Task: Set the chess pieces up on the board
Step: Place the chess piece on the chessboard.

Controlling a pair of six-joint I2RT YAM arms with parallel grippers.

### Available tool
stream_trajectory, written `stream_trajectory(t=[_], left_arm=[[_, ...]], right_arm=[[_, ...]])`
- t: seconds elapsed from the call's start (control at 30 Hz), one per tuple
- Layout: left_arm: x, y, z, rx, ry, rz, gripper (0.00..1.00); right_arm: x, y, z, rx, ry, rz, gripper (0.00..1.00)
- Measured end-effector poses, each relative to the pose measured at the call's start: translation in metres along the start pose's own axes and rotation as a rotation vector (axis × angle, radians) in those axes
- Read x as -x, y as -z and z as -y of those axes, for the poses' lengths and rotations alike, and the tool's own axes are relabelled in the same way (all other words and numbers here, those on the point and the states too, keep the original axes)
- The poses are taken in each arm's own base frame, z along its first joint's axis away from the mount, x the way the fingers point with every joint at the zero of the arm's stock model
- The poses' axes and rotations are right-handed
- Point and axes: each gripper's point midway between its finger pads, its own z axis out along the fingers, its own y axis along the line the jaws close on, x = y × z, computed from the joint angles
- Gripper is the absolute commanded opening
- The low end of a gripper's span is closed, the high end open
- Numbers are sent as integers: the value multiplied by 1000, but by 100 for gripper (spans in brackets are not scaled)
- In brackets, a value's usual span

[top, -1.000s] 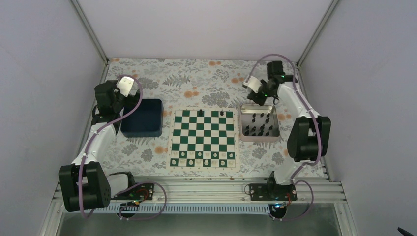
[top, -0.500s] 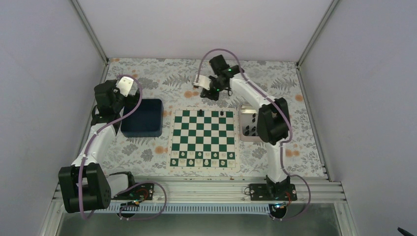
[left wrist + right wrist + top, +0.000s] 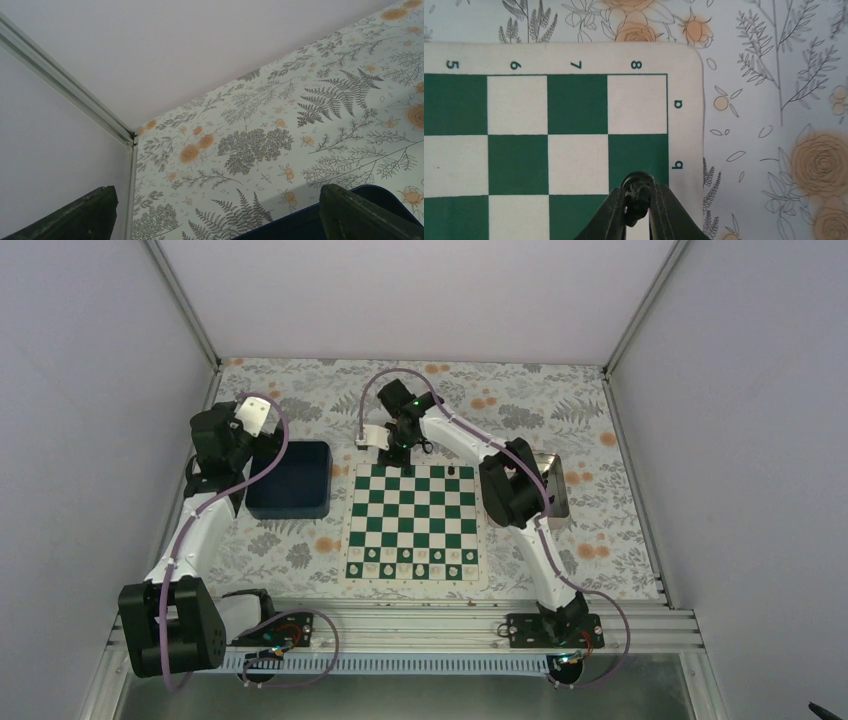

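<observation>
Through the right wrist camera, the only writing I can see is on the white border of the board (image 3: 574, 55). Along the upper edge stand the dark green numbers 5, 6, 7 and 8, one above each column of squares. Down the right-hand edge are the letters a and b, each beside its own row. From the overhead camera the border's print is too small to read.

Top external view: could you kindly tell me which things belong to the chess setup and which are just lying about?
Belonging to the job: board; black piece gripped in the right pincer; second black piece standing on the far row; white pieces on the near rows.
Lying about: blue bin; left pincer, open and empty.
</observation>
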Motion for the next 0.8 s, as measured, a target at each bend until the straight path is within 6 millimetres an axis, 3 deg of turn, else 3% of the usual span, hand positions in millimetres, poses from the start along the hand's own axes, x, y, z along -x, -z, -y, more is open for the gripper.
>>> stream_trajectory(t=[0.23, 0.8], left_arm=[[-1, 0, 1, -2, 0, -2, 100], [-3, 1, 2, -1, 0, 0, 100]], right_arm=[[-6, -9, -1, 4, -3, -29, 12], [-1, -22, -5, 12, 14, -36, 13]])
